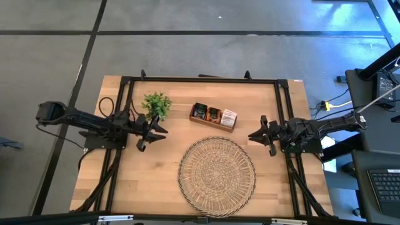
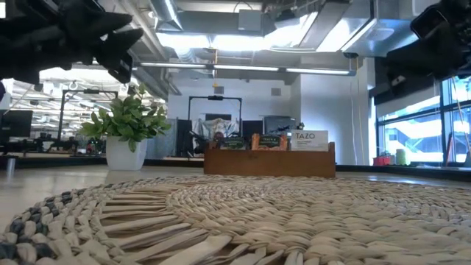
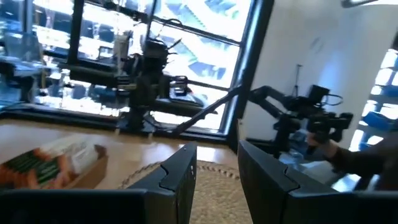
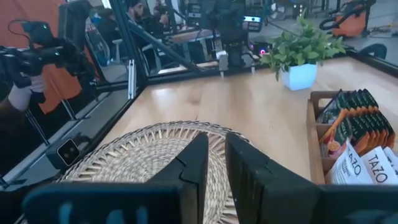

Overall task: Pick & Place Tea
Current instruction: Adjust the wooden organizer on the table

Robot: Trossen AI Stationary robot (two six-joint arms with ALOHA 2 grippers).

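Observation:
The tea sachets [image 1: 214,115] stand on edge in a brown wooden box [image 1: 228,124] at the table's far middle: dark, orange and white wrappers [image 4: 354,124]. The round woven tray [image 1: 217,172] lies nearer, holding nothing. My left gripper [image 1: 161,130] hovers over the table left of the box, next to the plant. It points toward the right and is open, with nothing between its fingers [image 3: 216,162]. My right gripper [image 1: 251,135] hovers right of the box, above the tray's far right rim. It points left, with a narrow gap between its fingertips [image 4: 216,146] and nothing in it.
A small green plant in a white pot [image 1: 156,104] stands left of the box, close behind my left gripper. A black frame [image 1: 200,80] runs round the table's sides. Beyond the table, a person's hand holds a black device [image 4: 25,68].

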